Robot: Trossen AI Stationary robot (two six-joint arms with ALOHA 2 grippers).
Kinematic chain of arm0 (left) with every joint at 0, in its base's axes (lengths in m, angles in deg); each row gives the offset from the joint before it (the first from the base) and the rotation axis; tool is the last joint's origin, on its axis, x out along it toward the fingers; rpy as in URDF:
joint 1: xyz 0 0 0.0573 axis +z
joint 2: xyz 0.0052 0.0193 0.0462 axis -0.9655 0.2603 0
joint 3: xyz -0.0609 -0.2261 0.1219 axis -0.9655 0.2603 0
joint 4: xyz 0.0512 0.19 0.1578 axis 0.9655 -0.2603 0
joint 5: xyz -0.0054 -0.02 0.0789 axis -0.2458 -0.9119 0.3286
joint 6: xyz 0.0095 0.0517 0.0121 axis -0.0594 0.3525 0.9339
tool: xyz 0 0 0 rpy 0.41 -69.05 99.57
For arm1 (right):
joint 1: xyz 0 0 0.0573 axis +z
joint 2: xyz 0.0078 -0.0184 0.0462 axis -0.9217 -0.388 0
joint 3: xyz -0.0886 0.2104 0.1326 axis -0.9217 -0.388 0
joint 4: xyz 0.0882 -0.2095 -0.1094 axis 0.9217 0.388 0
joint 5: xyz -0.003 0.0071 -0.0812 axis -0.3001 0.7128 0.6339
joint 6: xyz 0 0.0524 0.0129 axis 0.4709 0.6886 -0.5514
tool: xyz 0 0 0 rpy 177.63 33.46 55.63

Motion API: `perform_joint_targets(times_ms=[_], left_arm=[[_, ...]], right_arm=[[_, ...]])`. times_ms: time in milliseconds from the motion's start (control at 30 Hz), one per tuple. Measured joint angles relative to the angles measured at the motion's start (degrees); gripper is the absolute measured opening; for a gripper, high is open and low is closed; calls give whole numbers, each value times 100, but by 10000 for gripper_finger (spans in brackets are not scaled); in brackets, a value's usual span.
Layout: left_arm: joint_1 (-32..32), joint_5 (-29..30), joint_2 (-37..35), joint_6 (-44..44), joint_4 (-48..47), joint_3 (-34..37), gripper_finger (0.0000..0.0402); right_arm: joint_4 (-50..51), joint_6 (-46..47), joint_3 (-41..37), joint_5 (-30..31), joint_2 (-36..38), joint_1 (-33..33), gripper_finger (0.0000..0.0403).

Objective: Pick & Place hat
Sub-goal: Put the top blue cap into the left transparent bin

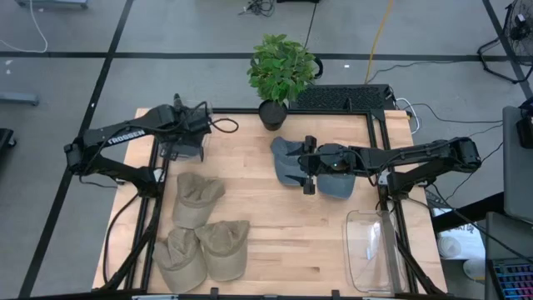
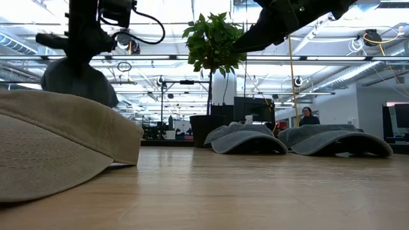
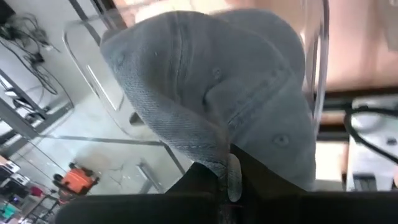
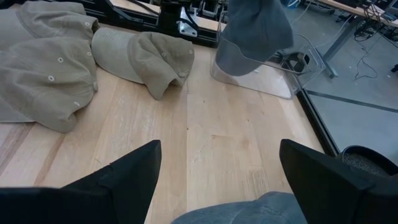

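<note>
A grey hat point(image 4: 252, 34) hangs from my left gripper point(image 3: 227, 186), which is shut on it at the table's far left, over a clear bin point(image 4: 273, 78). The low view shows this hat point(image 2: 77, 80) off the table top. Two more grey hats point(image 1: 291, 162) point(image 1: 337, 183) lie crown up at the centre right. My right gripper point(image 1: 310, 168) hovers open above them with nothing between its fingers. Three tan hats point(image 1: 197, 198) point(image 1: 225, 248) point(image 1: 179, 258) lie at the near left. My left gripper pinches the top of the grey hat's crown between its two fingers. The fingers come from above, slanting down. The hat hangs below them, lifted clear of the table over the clear bin.
A potted plant point(image 1: 279, 75) stands at the table's far edge. A second clear bin point(image 1: 375, 250) sits at the near right. Bare wood lies in the middle of the table point(image 1: 283, 225). A person point(image 2: 308, 116) sits in the room far behind.
</note>
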Motion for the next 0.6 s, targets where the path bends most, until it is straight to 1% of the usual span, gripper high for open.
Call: perform_joint_targets(times_ms=[67, 200, 267, 400, 467, 600], left_arm=[[-18, 21, 0, 113, 150, 47, 14], [6, 449, 0, 439, 810, 69, 15], [56, 469, 0, 447, 1080, 70, 24], [143, 522, 0, -65, 1387, 70, 75], [172, 724, 0, -351, 1492, 70, 104], [244, 1225, 0, -633, 1471, 70, 161]], right_arm=[[-1, 0, 0, 0, 0, 0, 313], [0, 2, 0, 0, 0, 0, 313], [-2, 11, 0, 2, 0, 0, 313], [-2, 54, 0, 2, 0, 0, 313], [-2, 57, 0, 2, 0, 0, 313], [-1, 50, 0, 0, 0, 0, 313]])
